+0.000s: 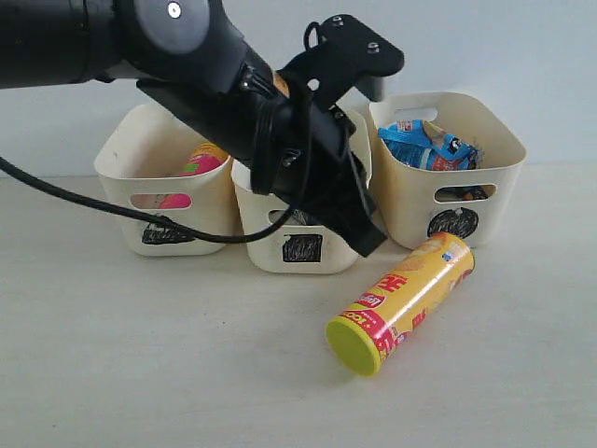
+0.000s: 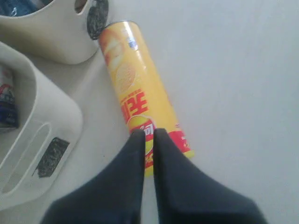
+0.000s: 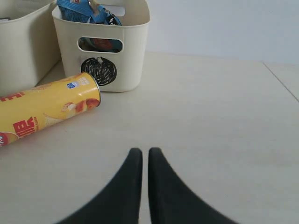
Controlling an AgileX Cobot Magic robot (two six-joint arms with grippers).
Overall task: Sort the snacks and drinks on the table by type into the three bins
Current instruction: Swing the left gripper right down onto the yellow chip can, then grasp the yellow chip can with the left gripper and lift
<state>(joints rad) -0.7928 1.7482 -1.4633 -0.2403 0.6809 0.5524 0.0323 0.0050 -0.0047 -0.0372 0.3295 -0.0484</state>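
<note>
On the table [image 1: 140, 373] stand three cream plastic bins in a row, each with cut-out handles and a black scribbled mark: the triangle bin [image 1: 117, 177] on the left of the exterior view, the square bin [image 1: 266, 252] in the middle, the circle bin [image 1: 504, 177] on the right. One black arm [image 1: 187, 65] shows in that view, reaching down from the upper left across the front of the middle bin, with one black cable [image 1: 93, 210] trailing from it.

One yellow chip can [image 1: 401, 303] lies on its side on the table in front of the bins, its yellow lid [image 1: 353, 345] toward the exterior camera and its other end just beside the circle bin. One pink chip can [image 1: 203, 159] sits in the triangle bin. One blue-white noodle bag [image 1: 424, 145] fills the top of the circle bin. One blue and white carton [image 2: 7, 100] shows inside the square bin.

The left gripper [image 2: 148, 133] has its jaws pressed together on nothing, tips over the can's red band by the lid; whether they touch it I cannot tell. The right gripper [image 3: 141, 151] is also closed and empty, well apart from the can, over bare table.

The table is pale beige, faintly wood-grained. Behind it is a plain pale wall [image 1: 522, 47].
</note>
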